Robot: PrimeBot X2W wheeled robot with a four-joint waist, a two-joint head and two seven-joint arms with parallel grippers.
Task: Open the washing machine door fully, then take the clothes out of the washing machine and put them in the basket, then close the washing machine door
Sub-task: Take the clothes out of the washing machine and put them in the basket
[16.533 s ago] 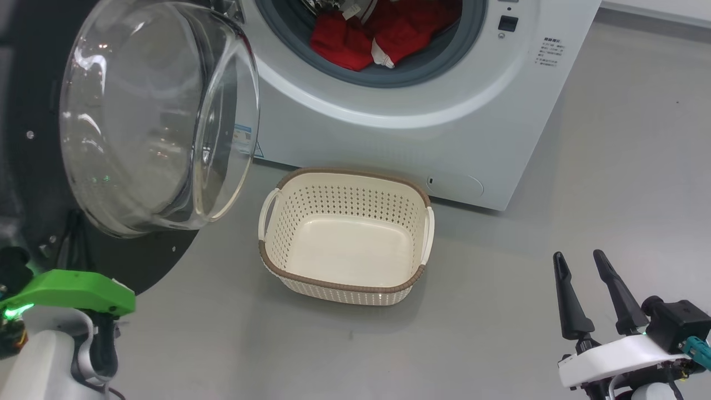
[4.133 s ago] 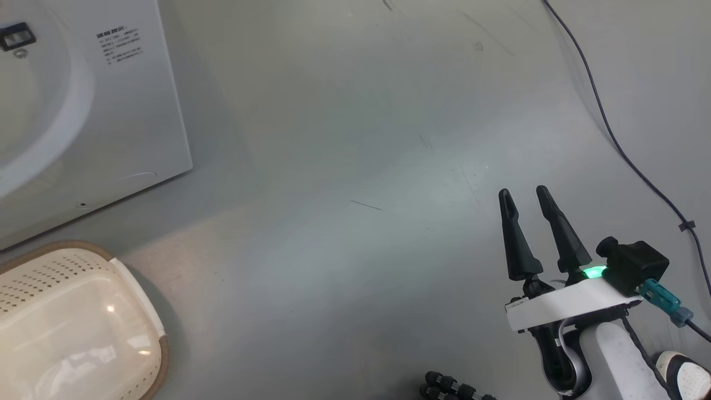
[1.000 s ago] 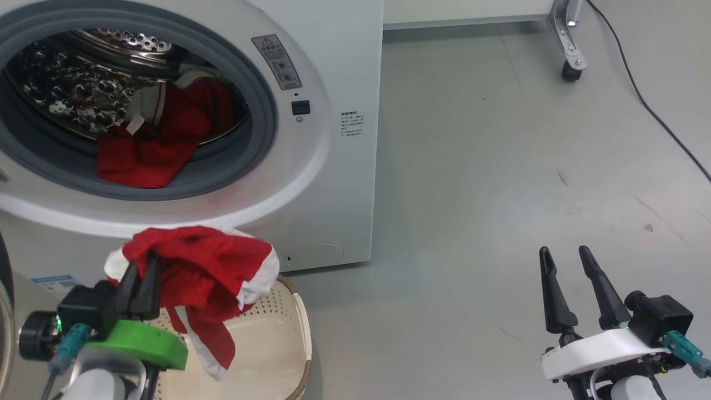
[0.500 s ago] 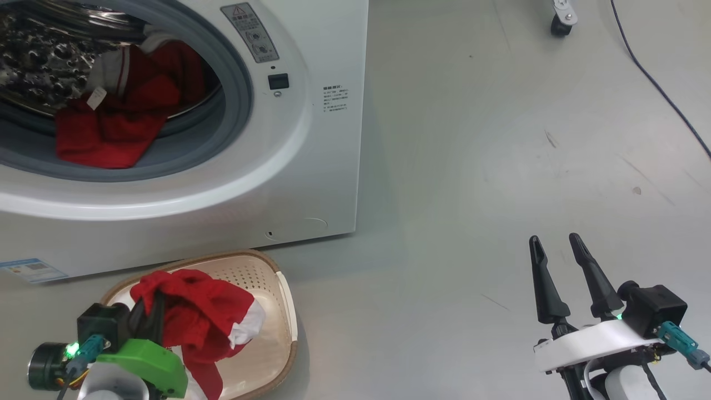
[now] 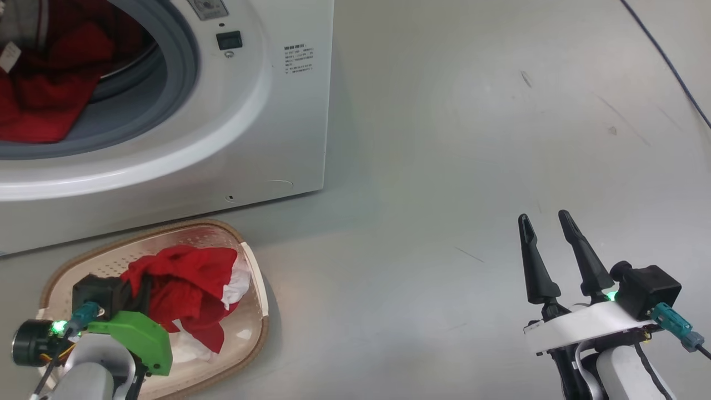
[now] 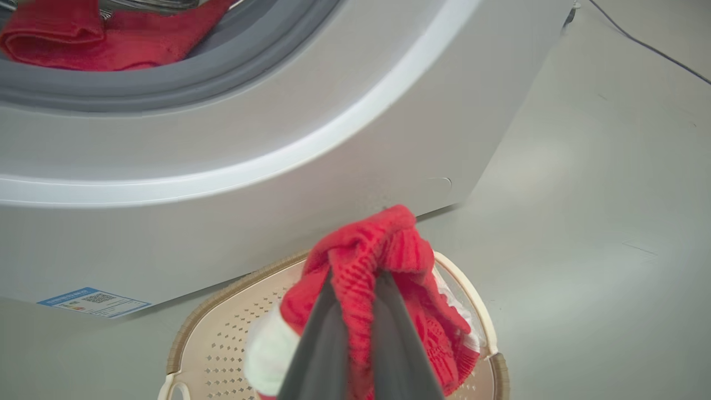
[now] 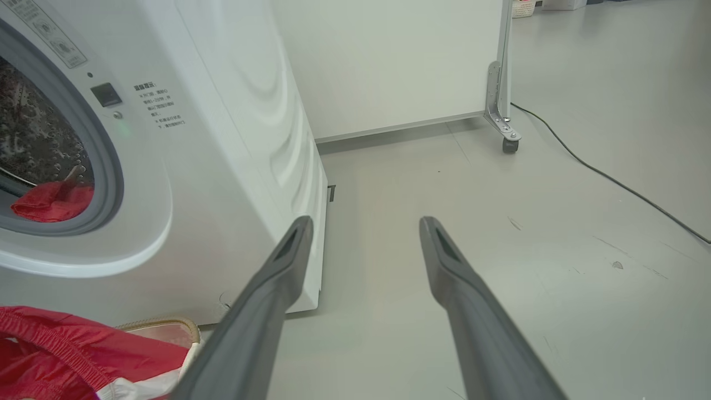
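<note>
Left hand [image 6: 354,280] is clenched tight on a red garment [image 5: 189,280] with white trim, the two dark fingers [image 6: 328,339] pinching a bunched-up fold of the fabric. The bundle hangs down into the basket [image 5: 105,261], filling most of its middle and right side. Can't really tell if the lowest folds are lying on the bottom or just dangling above it. The basket sits on the grey floor [image 5: 444,139], on the near side of the washing machine [image 5: 278,111] and close to its lower front panel. A small blue label sticker [image 6: 94,301] shows on that panel, off to the left of the basket. More red clothes [image 5: 39,105] are inside the machine, piled at the lower edge of the opening and lying against the grey gasket [image 5: 178,72]. Right hand [image 5: 543,216] is released, fingers spread with nothing between them, hovering over bare floor well to the right of both the machine and the basket. A dark cable [image 5: 677,72] runs across the floor at the far right. The right wrist view also catches a white panel on a caster wheel [image 7: 510,145] past the machine.
</note>
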